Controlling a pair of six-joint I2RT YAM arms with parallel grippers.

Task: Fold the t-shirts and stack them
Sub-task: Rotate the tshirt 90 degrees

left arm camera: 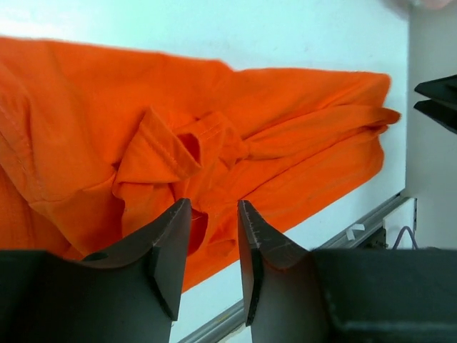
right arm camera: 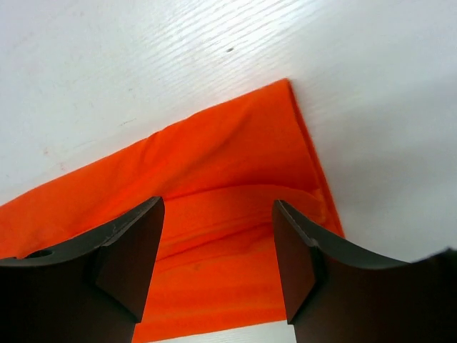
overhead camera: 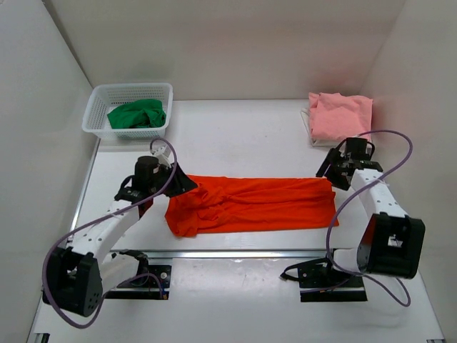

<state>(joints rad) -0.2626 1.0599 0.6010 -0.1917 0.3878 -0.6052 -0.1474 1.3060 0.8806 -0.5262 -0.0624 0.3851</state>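
The orange-red t-shirt [overhead camera: 250, 206] lies in a long folded strip across the middle of the table, bunched and wrinkled at its left end. My left gripper [overhead camera: 187, 184] hovers over that bunched end, jaws a little apart and empty; the left wrist view shows the crumpled cloth [left arm camera: 285, 128] behind the gripper [left arm camera: 214, 214]. My right gripper [overhead camera: 327, 170] is open wide over the strip's right end; the right wrist view shows the flat cloth corner [right arm camera: 214, 164] between the gripper's jaws [right arm camera: 218, 214]. The pink t-shirt [overhead camera: 340, 116] lies folded at the back right. The green t-shirt [overhead camera: 137, 114] is crumpled in the basket.
A white mesh basket [overhead camera: 96, 107] stands at the back left. White walls close in the table on the left, back and right. A metal rail [overhead camera: 235, 254] runs along the near edge, in front of the arm bases.
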